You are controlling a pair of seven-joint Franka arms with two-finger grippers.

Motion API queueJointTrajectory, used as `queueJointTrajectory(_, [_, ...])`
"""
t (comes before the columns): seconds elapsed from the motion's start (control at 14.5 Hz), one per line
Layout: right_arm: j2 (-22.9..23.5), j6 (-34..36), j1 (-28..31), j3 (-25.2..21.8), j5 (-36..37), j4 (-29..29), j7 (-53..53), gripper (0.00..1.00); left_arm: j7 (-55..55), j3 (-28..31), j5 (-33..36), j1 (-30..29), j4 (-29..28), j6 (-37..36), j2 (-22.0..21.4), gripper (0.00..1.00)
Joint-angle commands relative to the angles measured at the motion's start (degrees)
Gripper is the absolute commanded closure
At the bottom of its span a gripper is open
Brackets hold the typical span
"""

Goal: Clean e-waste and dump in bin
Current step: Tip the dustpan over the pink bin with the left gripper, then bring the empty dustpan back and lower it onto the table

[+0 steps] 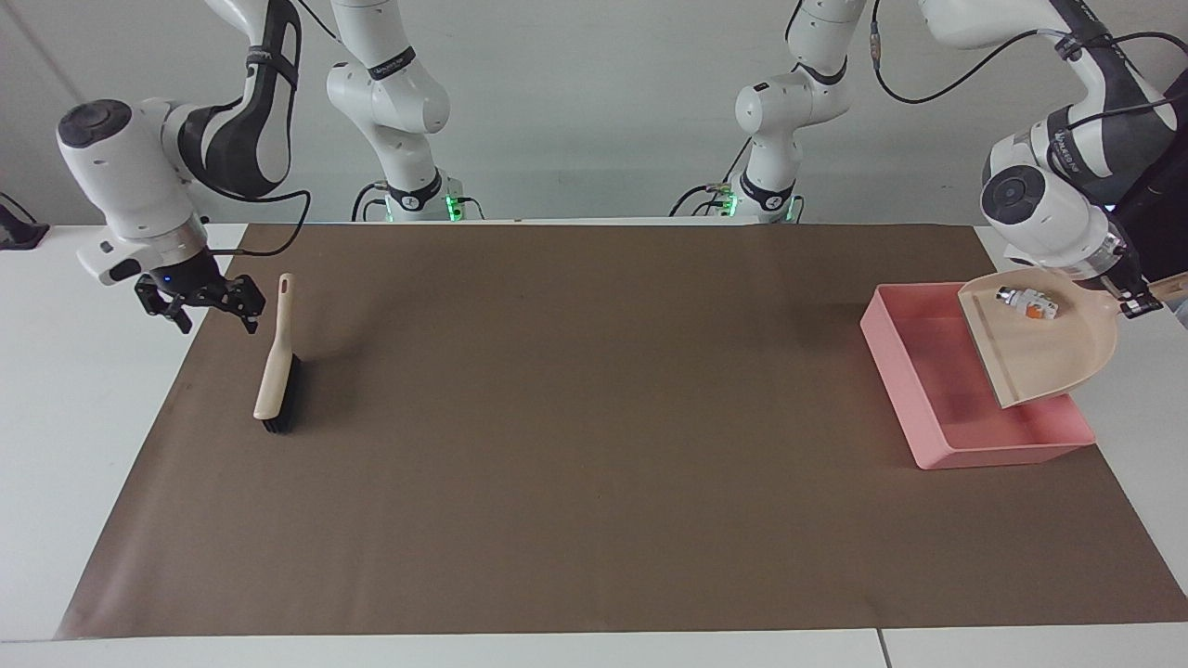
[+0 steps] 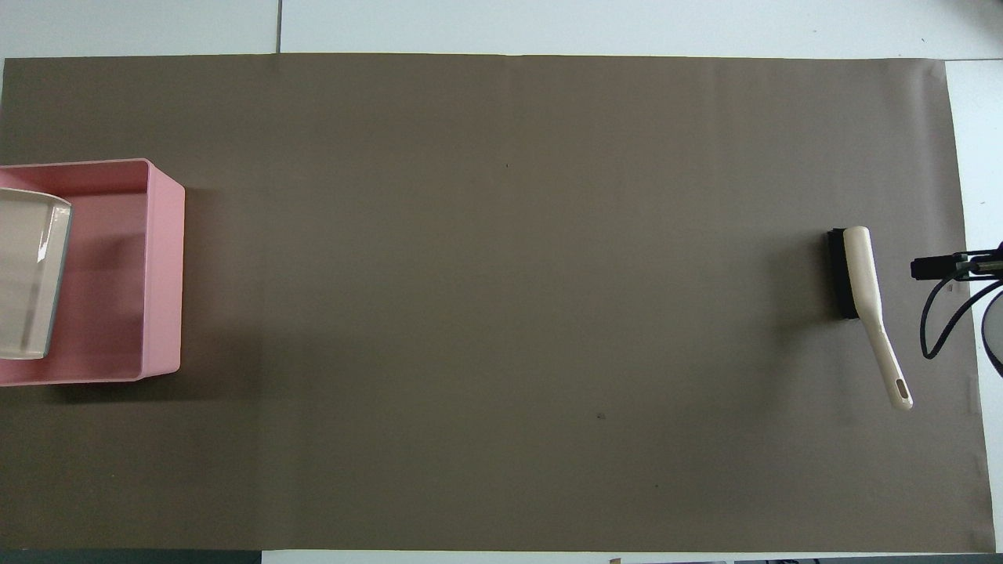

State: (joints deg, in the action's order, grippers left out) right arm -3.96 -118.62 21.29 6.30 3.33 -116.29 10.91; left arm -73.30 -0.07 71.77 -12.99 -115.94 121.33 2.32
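The pink bin [image 1: 889, 357] stands on the mat at the left arm's end of the table; it also shows in the overhead view [image 2: 164, 270]. My left gripper [image 1: 1138, 303] is shut on the handle of the beige dustpan [image 1: 1049, 357] and holds it tilted over the bin, lip down. The white e-waste block [image 1: 1025, 303] lies in the pan near the handle. The small black-purple piece is not in view. In the overhead view the dustpan [image 2: 30, 274] covers part of the bin. My right gripper [image 1: 204, 309] is open and empty, raised beside the brush handle.
A beige brush [image 1: 276, 371] with black bristles lies on the brown mat [image 1: 594, 445] at the right arm's end; it also shows in the overhead view [image 2: 862, 290]. The right gripper [image 2: 934, 267] shows at that view's edge.
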Motion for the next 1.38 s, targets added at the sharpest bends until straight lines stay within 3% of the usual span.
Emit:
queueJointTrajectory(0.0, [1.1, 11.1, -2.8, 1.0, -0.4, 10.3, -10.4, 0.00, 1.1, 0.4, 4.2, 3.6, -1.1, -6.3, -2.2, 1.00])
queueJointTrajectory(0.28, [1.7, 26.0, -5.1, 1.0, -0.4, 21.5, -19.3, 0.00, 1.2, 0.3, 9.2, 10.4, -1.1, -18.0, -2.4, 1.00])
queueJointTrajectory(0.55, [1.0, 26.3, -4.5, 0.9, -1.9, 20.0, -19.4, 0.00, -5.9, -0.1, 8.7, 11.2, 3.4, -20.3, -4.7, 1.00])
queueJointTrajectory(0.69, [1.0, 26.3, -4.9, 0.9, -2.1, 20.0, -19.4, 0.00, -8.5, -0.3, 0.8, 11.4, 3.6, -20.2, -7.1, 1.00])
queueJointTrajectory(1.03, [1.0, 26.4, -7.5, 0.6, -2.4, 20.1, -19.3, 0.00, -7.8, -0.7, -13.6, 19.6, 0.8, -21.1, -8.1, 1.00])
queueJointTrajectory(1.17, [1.2, 27.2, -16.0, -6.8, -2.2, 20.7, -19.5, 0.00, -5.6, -0.6, -21.4, 23.6, -1.1, -21.0, -7.5, 1.00])
queueJointTrajectory(1.31, [1.2, 27.4, -22.3, -13.8, -2.2, 20.8, -19.4, 0.00, 3.4, -0.7, -25.6, 26.7, -3.6, -20.5, -7.2, 1.00])
